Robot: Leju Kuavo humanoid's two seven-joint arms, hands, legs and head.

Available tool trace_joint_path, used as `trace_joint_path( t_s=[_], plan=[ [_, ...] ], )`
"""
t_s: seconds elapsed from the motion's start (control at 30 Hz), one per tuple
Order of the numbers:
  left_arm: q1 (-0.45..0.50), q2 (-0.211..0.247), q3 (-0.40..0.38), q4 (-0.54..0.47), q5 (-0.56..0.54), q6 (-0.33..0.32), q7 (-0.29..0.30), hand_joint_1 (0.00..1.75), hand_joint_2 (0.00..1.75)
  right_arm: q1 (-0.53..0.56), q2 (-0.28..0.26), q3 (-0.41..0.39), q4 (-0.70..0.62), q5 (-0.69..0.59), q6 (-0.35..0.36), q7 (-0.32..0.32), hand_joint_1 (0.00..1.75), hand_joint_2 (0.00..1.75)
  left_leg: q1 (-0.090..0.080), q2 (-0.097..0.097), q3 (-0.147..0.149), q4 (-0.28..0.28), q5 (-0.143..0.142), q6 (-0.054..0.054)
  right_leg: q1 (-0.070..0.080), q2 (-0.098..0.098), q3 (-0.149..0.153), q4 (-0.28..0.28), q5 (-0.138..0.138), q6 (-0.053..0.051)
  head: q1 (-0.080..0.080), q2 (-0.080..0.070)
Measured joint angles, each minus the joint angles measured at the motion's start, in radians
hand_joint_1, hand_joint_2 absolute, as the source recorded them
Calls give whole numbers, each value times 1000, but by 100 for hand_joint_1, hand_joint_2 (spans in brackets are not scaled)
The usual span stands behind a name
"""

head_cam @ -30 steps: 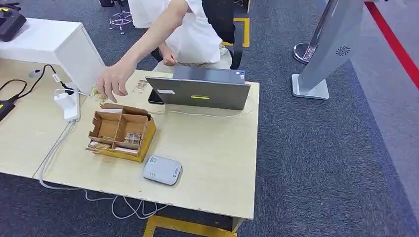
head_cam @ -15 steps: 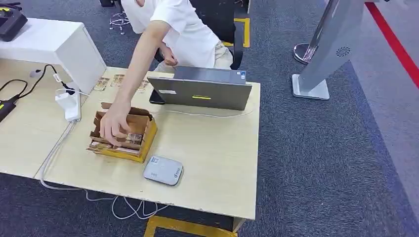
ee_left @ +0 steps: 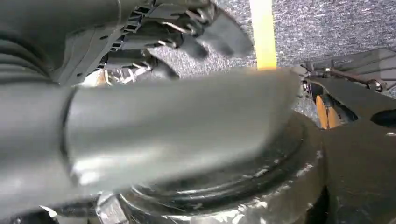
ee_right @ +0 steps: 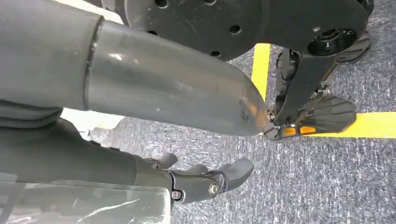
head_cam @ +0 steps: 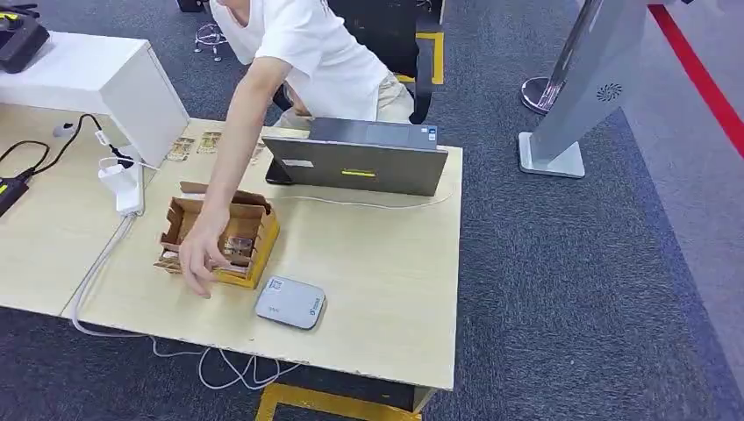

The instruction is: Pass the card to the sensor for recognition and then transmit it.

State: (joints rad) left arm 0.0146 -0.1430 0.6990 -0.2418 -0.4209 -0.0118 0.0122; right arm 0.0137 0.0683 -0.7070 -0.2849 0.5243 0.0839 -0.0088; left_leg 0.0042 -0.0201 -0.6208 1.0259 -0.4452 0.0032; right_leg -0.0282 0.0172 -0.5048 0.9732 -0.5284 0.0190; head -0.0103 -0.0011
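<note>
A cardboard box [head_cam: 254, 237] with a yellow rim stands on the wooden table [head_cam: 377, 263] and holds cards [head_cam: 237, 246] in its compartments. A person's hand [head_cam: 197, 255] reaches over the box's front edge, touching it. The grey-white card sensor [head_cam: 289, 302] lies flat just in front of the box, near the table's front edge. More cards [head_cam: 182, 148] lie at the table's back left. My left hand [ee_left: 154, 107] hangs low over the carpet, fingers [ee_left: 210, 30] apart and holding nothing. My right hand [ee_right: 163, 93] also hangs by the floor, its fingers [ee_right: 219, 179] spread, holding nothing.
A grey laptop [head_cam: 355, 164] stands at the table's back with the person in a white shirt [head_cam: 325, 53] seated behind it. A white plug unit [head_cam: 123, 184] with cables sits left of the box. A silver kiosk stand [head_cam: 579, 88] rises on the carpet at right.
The person's hand moved from the loose cards at the table's back left down into the box, then to the box's front edge. My hands have not come into the head view.
</note>
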Motion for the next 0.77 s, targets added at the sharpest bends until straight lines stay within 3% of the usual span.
trace_joint_path(
  t_s=[0.07, 0.1, 0.57, 0.6, 0.63, 0.77],
  plan=[
    [9, 9, -44, -7, 27, 0, -1, 61, 0, 10, -5, 44, -7, -34, 0, 0, 0, 0, 0, 0, 0, 0, 0, 0, 0, 0, 0, 0, 0, 0, 0, 0],
    [14, 13, -69, -11, 43, 0, -1, 175, 0, 14, -7, 66, -10, -51, 0, 0, 175, 0, 0, 0, 0, 0, 0, 0, 0, 0, 0, 0, 0, 0, 0, 0],
    [72, 76, -374, -69, 238, 10, -9, 175, 0, 75, -37, 381, -57, -297, 0, 2, 175, 0, 0, 0, 0, 0, 0, 0, 0, 0, 0, 0, 0, 0, 0, 0],
    [75, 79, -395, -73, 252, 10, -9, 143, 0, 79, -39, 402, -60, -313, 0, 2, 175, 0, 0, 0, 0, 0, 0, 0, 0, 0, 0, 0, 0, 0, 0, 0],
    [79, 85, -420, -78, 267, 11, -10, 0, 0, 83, -41, 423, -63, -329, 0, 2, 3, 0, 0, 0, 0, 0, 0, 0, 0, 0, 0, 0, 0, 0, 0, 0],
    [95, 102, -501, -94, 322, 12, -10, 0, 0, 99, -49, 511, -76, -400, 0, 5, 0, 0, 0, 0, 0, 0, 0, 0, 0, 0, 0, 0, 0, 0, -1, 0]
  ],
)
